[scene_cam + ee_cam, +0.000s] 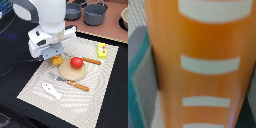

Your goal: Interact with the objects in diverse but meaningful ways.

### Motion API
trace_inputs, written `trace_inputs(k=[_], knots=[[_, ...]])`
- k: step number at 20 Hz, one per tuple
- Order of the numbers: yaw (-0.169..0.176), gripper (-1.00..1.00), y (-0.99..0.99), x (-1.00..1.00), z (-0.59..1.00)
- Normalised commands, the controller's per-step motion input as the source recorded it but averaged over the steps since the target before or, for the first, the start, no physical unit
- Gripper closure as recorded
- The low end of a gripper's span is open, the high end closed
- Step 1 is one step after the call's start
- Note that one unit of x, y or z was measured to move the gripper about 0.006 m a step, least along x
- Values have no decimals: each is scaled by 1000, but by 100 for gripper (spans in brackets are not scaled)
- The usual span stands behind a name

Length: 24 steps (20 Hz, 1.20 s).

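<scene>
Orange ridged loaf-like block (203, 65) with pale stripes, clamped between grey fingers (140, 75), above beige woven placemat (100, 80) laid on black table (117, 100)

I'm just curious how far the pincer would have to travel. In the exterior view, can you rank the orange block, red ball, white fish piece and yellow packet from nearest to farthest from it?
1. Orange ridged loaf-like block: right at the pincer.
2. Red tomato-like ball: on the round tan plate, toward the exterior view's right.
3. White elongated fish-like piece: near the mat's front edge.
4. Yellow rectangular packet: far right of the mat.
</scene>
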Motion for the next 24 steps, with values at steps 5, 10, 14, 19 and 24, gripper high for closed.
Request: trace_inputs(k=[5, 10, 14, 19, 24], knots=[[0, -100, -46, -359, 519], [0, -100, -57, -550, 148], [0, -100, -48, -563, 170], [-20, -100, -491, -279, 611], [0, -100, -903, -10, 763]])
